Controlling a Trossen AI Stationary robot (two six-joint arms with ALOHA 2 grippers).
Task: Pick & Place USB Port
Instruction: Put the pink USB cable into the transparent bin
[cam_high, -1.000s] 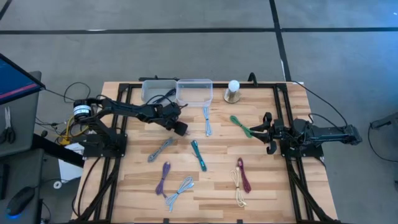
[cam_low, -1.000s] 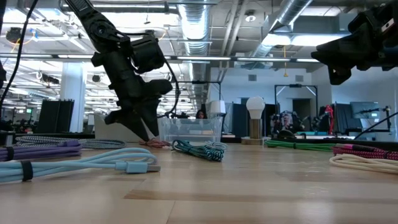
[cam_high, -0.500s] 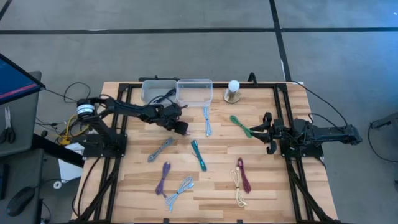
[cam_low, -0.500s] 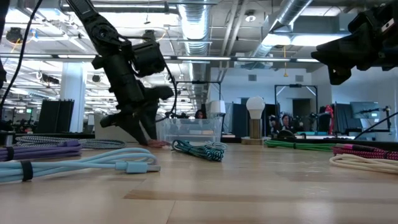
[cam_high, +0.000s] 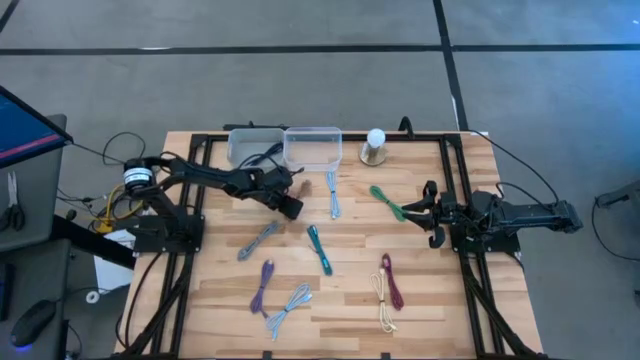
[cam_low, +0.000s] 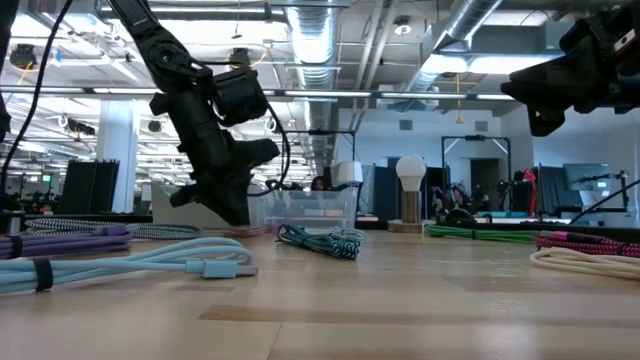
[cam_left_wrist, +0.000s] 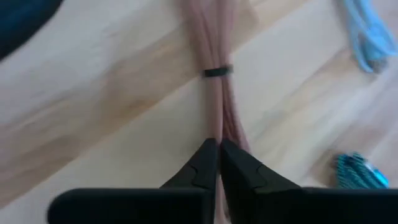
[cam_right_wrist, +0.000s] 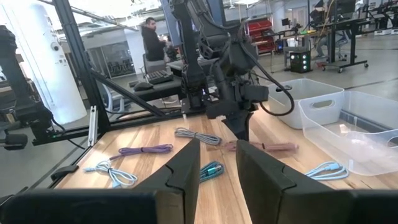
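My left gripper (cam_left_wrist: 217, 144) clamps the pink cable bundle's (cam_left_wrist: 214, 46) end — ready to lift toward the bins; right gripper (cam_right_wrist: 214, 152) waits, released.

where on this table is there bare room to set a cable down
Bare wood lies along the front left edge, left of the purple cable, and front right, beyond the maroon cable. The middle is crowded with cables, especially around the left tool, shut on the pink cable.
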